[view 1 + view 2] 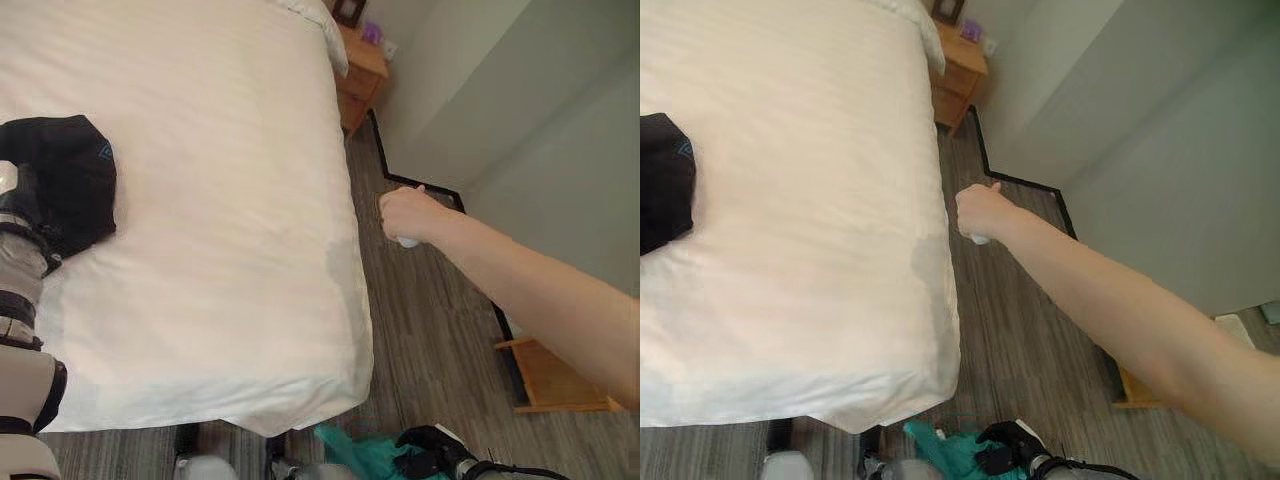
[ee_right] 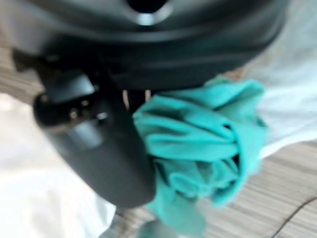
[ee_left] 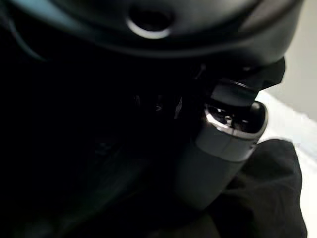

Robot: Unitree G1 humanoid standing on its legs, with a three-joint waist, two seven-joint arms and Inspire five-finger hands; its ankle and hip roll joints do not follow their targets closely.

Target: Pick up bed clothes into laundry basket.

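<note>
While a black garment (image 1: 70, 180) of soft crumpled cloth lies at the left edge of the white-sheeted bed (image 1: 220, 200), a teal garment of bunched cloth (image 2: 203, 148) is held low at the near side, off the foot of the bed and above the grey wood-plank floor (image 1: 430, 330). The right hand (image 1: 435, 455) is seen dark beside that teal bundle, and in the right wrist view its fingers (image 2: 104, 148) are curled against the cloth, so the teal piece is judged to be gripped. The left hand (image 3: 223, 144) is pressed down onto the black garment; dark cloth is seen past it in the left wrist view, but whether its fingers are closed on the cloth cannot be told.

A laundry basket cannot be made out in these views, so the way to the drop-off cannot be judged. The black garment lies directly beneath the left hand, well apart from the right hand, so the left arm is clearly the nearer one for it; its bundle is roughly round, with no clear long axis.

A person's bare arm (image 1: 520, 290) is stretched in from the right, its fist (image 1: 405, 215) closed on a small white object above the floor beside the bed. A wooden nightstand (image 1: 360, 75) stands at the far right corner of the bed.
</note>
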